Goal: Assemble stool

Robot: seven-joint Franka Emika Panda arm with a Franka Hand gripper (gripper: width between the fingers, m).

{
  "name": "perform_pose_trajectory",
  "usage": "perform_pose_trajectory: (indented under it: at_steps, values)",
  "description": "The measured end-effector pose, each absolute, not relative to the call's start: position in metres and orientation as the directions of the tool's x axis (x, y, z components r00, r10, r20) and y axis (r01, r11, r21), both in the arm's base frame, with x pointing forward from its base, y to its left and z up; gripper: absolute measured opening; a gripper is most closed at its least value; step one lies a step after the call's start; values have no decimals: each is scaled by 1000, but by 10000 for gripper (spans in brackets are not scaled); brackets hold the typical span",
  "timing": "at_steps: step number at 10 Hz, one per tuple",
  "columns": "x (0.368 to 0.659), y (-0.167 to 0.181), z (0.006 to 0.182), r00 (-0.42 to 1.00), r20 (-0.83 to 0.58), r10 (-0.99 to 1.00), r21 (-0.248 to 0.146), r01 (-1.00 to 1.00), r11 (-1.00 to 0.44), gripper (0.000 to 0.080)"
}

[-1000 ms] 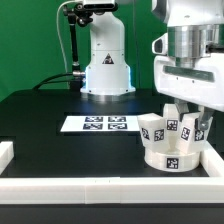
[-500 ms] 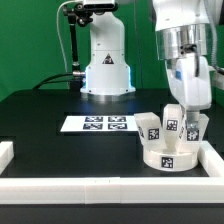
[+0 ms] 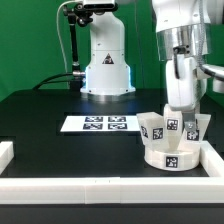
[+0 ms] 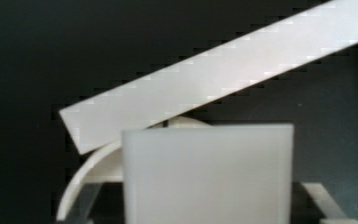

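In the exterior view the tool [image 3: 181,103] hangs straight down over the stool [image 3: 169,140], which sits on the black surface [image 3: 60,108] tucked into the corner made by the white border rails [image 3: 110,185]. The round seat [image 3: 168,154] lies flat directly below the tool, with three chunky legs standing up out of it. The tool's tip is right at the top of the exterior view's right-hand leg, looks like touching it, though I honestly can't tell whether the fingers are clenched on it or loose, since the wrist housing and the leg blur together there. The other two legs stand to the exterior view's left of the tool, both upright-ish and tagged. The marker board [image 3: 96,124] lies flat on the surface well off to the exterior view's left of the tool, in front of the robot base [image 3: 105,70].

Wrist view is super close up: a big white leg block [image 4: 208,172] fills the area right under the tool, a curved edge of the seat [image 4: 91,178] peeks out beside it, and one border rail [image 4: 229,80] runs diagonally behind, over black surface. Fingers visible here at the bottom edge, either side of the leg block.
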State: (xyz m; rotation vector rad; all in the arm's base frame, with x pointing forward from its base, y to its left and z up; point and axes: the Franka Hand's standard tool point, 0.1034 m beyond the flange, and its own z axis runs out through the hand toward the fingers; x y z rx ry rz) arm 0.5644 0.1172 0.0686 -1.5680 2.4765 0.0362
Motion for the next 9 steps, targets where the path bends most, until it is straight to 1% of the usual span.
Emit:
perform_pose_trajectory:
  at_steps: [1,3,4,7,9]
  values:
    - [564,118,68,-480,-200,-854,-74,-862,502,343]
    - [564,118,68,-542,-208,-814,-58,-824,564,343]
    - [564,118,68,-615,-228,-754,-47,-767,640,343]
    - [561,117,67,-697,-270,-664,-44,-680,732,343]
    - [561,117,67,-709,-278,-648,-42,-665,746,343]
